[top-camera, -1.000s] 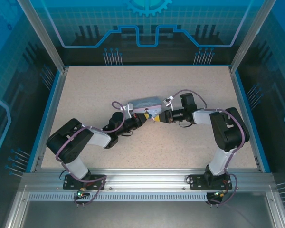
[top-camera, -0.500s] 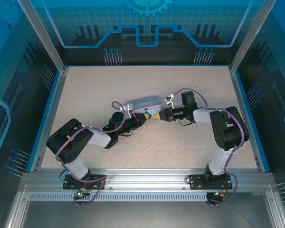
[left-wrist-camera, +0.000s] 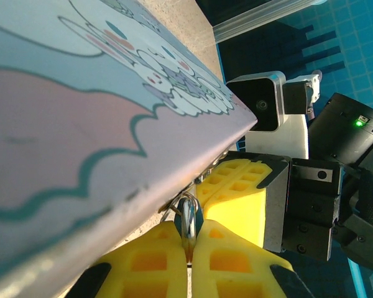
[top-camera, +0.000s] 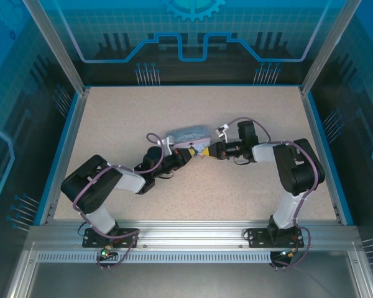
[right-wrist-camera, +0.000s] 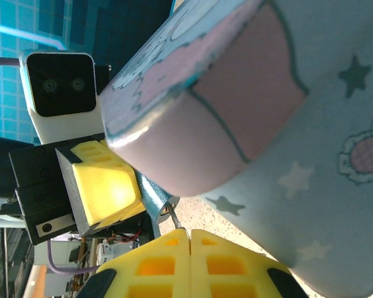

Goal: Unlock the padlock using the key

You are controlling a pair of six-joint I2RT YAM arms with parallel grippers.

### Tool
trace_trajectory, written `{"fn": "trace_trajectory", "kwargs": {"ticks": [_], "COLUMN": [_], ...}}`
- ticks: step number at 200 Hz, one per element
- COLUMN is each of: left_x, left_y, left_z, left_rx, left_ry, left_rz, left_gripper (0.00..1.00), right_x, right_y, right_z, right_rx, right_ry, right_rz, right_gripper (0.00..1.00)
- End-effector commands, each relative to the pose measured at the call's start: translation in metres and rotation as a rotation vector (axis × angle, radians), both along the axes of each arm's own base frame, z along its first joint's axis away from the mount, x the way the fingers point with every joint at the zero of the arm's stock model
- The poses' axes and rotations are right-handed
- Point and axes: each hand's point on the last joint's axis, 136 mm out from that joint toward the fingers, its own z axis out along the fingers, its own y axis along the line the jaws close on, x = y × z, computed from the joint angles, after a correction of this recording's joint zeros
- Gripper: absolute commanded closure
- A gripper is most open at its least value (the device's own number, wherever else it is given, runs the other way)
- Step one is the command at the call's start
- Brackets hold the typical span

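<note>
The black-and-grey left arm and right arm rise from the desk's near edge, elbows out, forearms low and angled inward. The yellow-fingered left tool and right tool meet tip to tip mid-desk, both pinched closed.

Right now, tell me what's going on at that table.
The two arms meet at the near side of the light-blue cartoon tin in the middle of the table. The left gripper is shut on the tiny teal padlock, with its metal shackle sticking out between the yellow fingers. The right gripper is shut on the thin key, and the key's tip sits right at the padlock body. Whether the key is seated in the keyhole cannot be told.
</note>
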Motion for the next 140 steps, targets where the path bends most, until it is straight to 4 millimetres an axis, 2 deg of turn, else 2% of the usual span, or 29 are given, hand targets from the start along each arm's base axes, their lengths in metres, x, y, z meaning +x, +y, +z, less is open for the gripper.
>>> {"fn": "trace_trajectory", "kwargs": {"ticks": [1,71,140], "left_x": [-0.012,-0.003,-0.004], "left_y": [-0.024,-0.028,-0.029], "left_z": [0.040,0.049,0.052], "left_rx": [-0.098,-0.182,-0.204], "left_ry": [-0.112,-0.122,-0.124], "left_rz": [-0.097,-0.048,-0.030], "left_gripper": [1.00,1.00,1.00], "right_x": [0.004,0.009,0.011], "right_y": [0.002,0.004,0.004], "right_z": [-0.011,0.005,0.008], "right_rx": [-0.016,0.047,0.062], "right_ry": [0.031,0.000,0.011], "right_rz": [-0.034,-0.056,-0.055], "right_gripper": [0.98,0.98,0.98]}}
